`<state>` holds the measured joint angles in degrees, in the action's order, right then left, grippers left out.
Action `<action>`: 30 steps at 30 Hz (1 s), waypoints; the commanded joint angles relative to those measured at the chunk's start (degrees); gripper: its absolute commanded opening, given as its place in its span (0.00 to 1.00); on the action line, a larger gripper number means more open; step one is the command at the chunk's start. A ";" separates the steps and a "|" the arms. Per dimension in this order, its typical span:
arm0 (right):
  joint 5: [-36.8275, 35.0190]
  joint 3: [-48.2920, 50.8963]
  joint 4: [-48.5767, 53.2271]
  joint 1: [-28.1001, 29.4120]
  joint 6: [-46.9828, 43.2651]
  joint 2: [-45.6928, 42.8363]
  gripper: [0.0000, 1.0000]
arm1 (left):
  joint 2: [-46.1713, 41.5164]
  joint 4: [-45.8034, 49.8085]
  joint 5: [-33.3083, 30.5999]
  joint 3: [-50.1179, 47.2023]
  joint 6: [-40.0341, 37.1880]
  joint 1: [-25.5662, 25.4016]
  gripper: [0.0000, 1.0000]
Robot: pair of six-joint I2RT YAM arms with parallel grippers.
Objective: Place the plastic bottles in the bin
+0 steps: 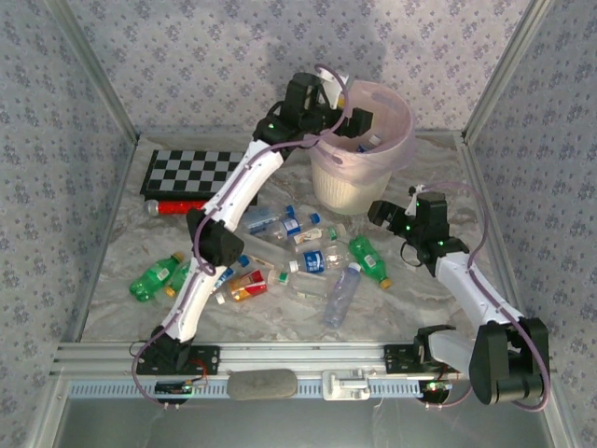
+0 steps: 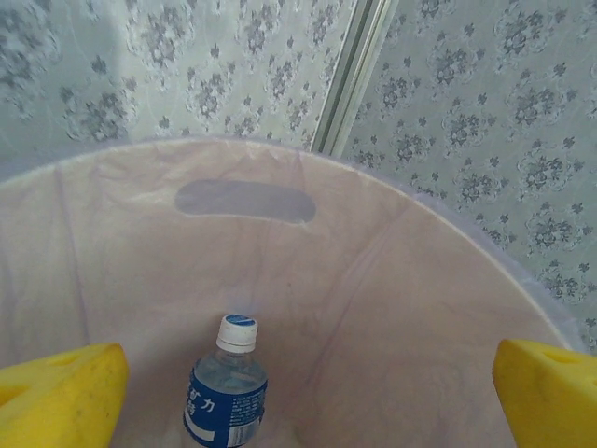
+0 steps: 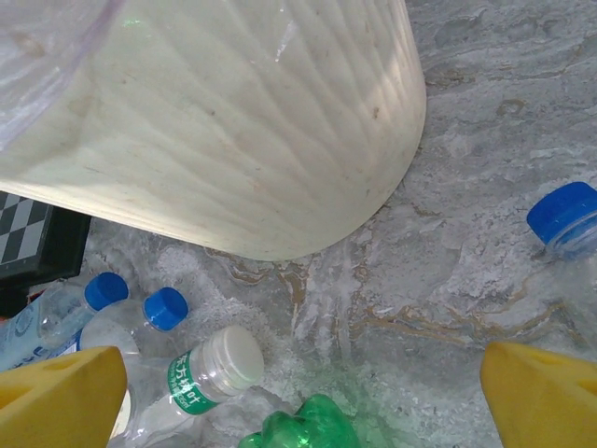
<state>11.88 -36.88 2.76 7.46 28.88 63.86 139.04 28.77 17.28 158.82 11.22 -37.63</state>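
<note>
Yellow fingers (image 2: 56,392) of L gripper (image 2: 308,399) spread wide over bin (image 2: 401,280), holding nothing.
One blue-label bottle (image 2: 227,397) sits inside the bin; other bottles (image 1: 308,254) lie scattered on table (image 1: 420,299) in front of it. R gripper (image 3: 303,401) also wide & empty, low beside bin wall, above green bottle (image 3: 312,425) & white-cap bottle (image 3: 210,373).

Top camera overlooks the table (image 1: 410,308); both wrist cameras look closely at the bin (image 1: 359,187).

Chessboard (image 1: 191,173) far left, w/ red bottle (image 1: 182,207) just beside (its near side).
</note>
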 commanded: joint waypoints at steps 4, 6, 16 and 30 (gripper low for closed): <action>-0.51 -2.73 -1.12 1.52 -1.20 0.47 0.99 | -10.49 9.72 -5.44 0.37 -4.09 0.73 1.00; -1.02 -2.96 -1.19 1.86 -1.42 0.72 0.99 | -12.48 14.37 -7.74 -0.65 -4.56 1.26 1.00; -1.11 -4.03 -1.52 2.92 -1.92 3.05 0.99 | -36.12 7.08 -17.44 -41.26 -6.65 5.13 1.00; -3.00 -4.90 -0.98 5.38 -2.30 4.83 0.99 | -65.89 6.09 -30.17 -87.81 14.00 22.99 1.00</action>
<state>10.15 -39.66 1.76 12.16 27.55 67.72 77.67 32.36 -5.91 77.01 15.53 -17.93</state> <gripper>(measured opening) 0.990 0.998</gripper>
